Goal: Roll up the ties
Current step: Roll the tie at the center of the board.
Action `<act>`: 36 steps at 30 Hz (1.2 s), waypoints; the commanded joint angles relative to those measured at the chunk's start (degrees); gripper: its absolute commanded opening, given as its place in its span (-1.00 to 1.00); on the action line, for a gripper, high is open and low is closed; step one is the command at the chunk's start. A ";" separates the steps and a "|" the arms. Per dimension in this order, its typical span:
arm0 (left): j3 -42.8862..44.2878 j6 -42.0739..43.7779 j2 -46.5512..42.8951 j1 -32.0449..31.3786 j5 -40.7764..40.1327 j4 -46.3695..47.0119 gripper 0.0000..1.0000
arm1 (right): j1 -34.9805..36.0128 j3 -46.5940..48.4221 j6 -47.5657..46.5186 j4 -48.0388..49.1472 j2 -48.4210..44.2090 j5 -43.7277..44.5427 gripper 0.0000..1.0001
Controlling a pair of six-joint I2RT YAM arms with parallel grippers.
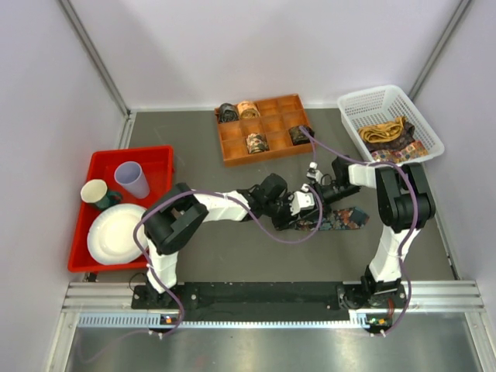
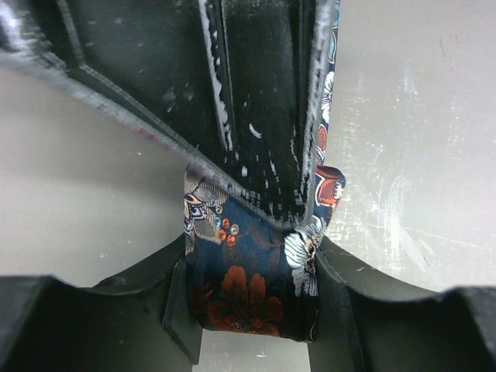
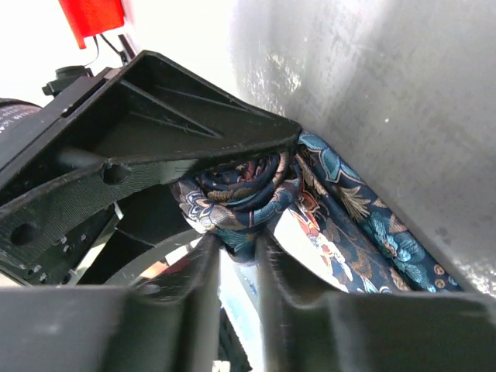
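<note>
A dark floral tie lies on the grey table right of centre, one end wound into a coil between both grippers. My left gripper is shut on that coil; in the left wrist view the navy and red fabric fills the gap between the fingers. My right gripper pinches the coil's lower edge from the other side, its jaws nearly together. The flat tail runs off to the right. The right gripper's black body covers the coil's top.
An orange divided tray at the back holds several rolled ties. A white basket at back right holds loose ties. A red bin on the left holds cups and plates. Purple cables loop over the table.
</note>
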 commanded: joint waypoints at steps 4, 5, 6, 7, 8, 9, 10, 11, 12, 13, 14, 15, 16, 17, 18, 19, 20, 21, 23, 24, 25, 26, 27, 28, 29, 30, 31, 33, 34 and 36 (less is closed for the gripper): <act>-4.27 1.14 4.36 -0.70 -2.55 -11.38 -0.67 | 1.16 1.46 -1.40 1.80 1.22 5.77 -1.00; -4.88 1.13 3.31 -0.44 -1.58 -8.15 -0.31 | 0.90 1.46 -1.75 1.54 1.57 6.04 -1.00; -7.24 0.87 2.43 0.35 1.12 -5.60 -0.15 | 0.73 1.37 -1.93 1.45 2.19 6.48 -1.00; -8.74 0.44 1.46 0.96 2.46 -2.26 0.04 | 0.46 1.11 -2.02 1.54 2.63 7.00 -1.00; -10.06 0.34 -0.11 1.49 4.38 3.95 0.42 | 0.02 1.11 -2.10 1.54 3.07 7.27 -1.00; -11.73 -0.01 -0.65 2.37 7.10 6.36 0.61 | -0.24 1.11 -2.19 1.28 3.42 7.27 -1.00; -12.27 -0.27 -1.09 2.72 8.52 9.25 0.69 | -0.68 1.11 -2.19 1.19 4.38 7.45 -1.00; -12.80 -0.62 -1.53 3.07 9.84 14.33 0.73 | -1.20 1.28 -2.37 1.01 4.74 7.62 -1.00; -13.58 -2.02 -1.54 3.77 12.11 17.60 0.85 | -1.47 1.37 -2.46 0.57 5.35 7.80 -1.00; -14.20 -2.90 -1.45 4.13 13.01 20.94 0.88 | -1.73 1.55 -2.54 0.31 6.23 7.80 -1.00; -14.90 -3.69 -0.93 4.48 13.89 24.54 0.92 | -2.17 1.64 -2.72 0.31 6.58 7.71 -1.00; -16.39 -4.92 -0.66 4.92 14.76 32.67 0.98 | -2.96 1.72 -2.81 -0.13 6.85 7.80 -1.00; -16.93 -5.19 -0.22 5.01 15.99 35.79 0.98 | -3.14 1.90 -3.24 -0.39 7.28 8.06 -1.00; -17.28 -5.54 0.83 5.01 16.70 39.22 0.98 | -3.49 1.99 -3.51 -0.57 7.90 7.89 -1.00; -17.89 -6.85 1.45 5.01 17.23 45.00 0.98 | -4.02 1.99 -3.51 -0.57 8.25 7.71 -1.00; -17.99 -7.65 2.24 5.01 18.71 48.19 0.98 | -4.11 2.16 -3.60 -0.92 8.60 7.63 -1.00; -17.99 -8.18 3.81 5.01 19.16 50.65 0.98 | -4.20 2.34 -3.86 -1.10 9.13 7.62 -1.00; -17.64 -9.23 4.52 4.92 19.43 52.59 0.98 | -4.37 2.43 -3.86 -1.27 9.40 7.45 -1.00; -16.41 -10.11 6.62 4.84 19.43 55.59 0.98 | -4.64 2.95 -4.04 -1.54 9.92 7.62 -1.00; -15.27 -10.38 7.16 4.75 19.26 56.21 0.98 | -4.64 3.39 -4.04 -1.89 10.01 7.45 -1.00; -14.74 -10.12 8.12 4.75 19.26 57.17 0.98 | -4.64 3.57 -4.13 -1.98 10.10 7.45 -1.00; -13.86 -9.51 8.57 4.75 19.69 57.53 0.98 | -4.64 3.66 -4.04 -2.07 10.19 7.54 -1.00; -13.42 -8.37 8.92 4.66 19.78 57.45 0.98 | -4.55 3.75 -4.13 -2.07 10.45 7.54 -1.00; -12.72 -7.92 9.36 4.57 19.96 56.23 0.97 | -4.64 3.83 -4.21 -2.15 10.63 7.62 -1.00; -11.49 -7.31 9.62 4.66 20.39 55.52 0.89 | -4.55 3.83 -4.21 -2.42 10.72 7.62 -1.00; -11.05 -7.13 9.89 4.66 20.75 55.17 0.83 | -4.64 3.92 -4.13 -2.42 10.98 7.62 -1.00; -10.69 -6.95 10.24 4.66 20.92 54.64 0.78 | -4.64 4.01 -4.21 -2.50 11.07 7.36 -1.00; -9.99 -6.51 10.59 4.57 21.80 52.80 0.55 | -4.73 4.10 -4.39 -2.77 11.16 7.36 -1.00; -9.90 -6.25 10.77 4.57 22.07 52.27 0.48 | -4.73 4.19 -4.48 -2.86 11.16 7.27 -1.00; -10.60 -6.07 10.60 4.48 22.68 51.47 0.30 | -4.90 4.27 -4.48 -2.95 11.16 7.19 -1.00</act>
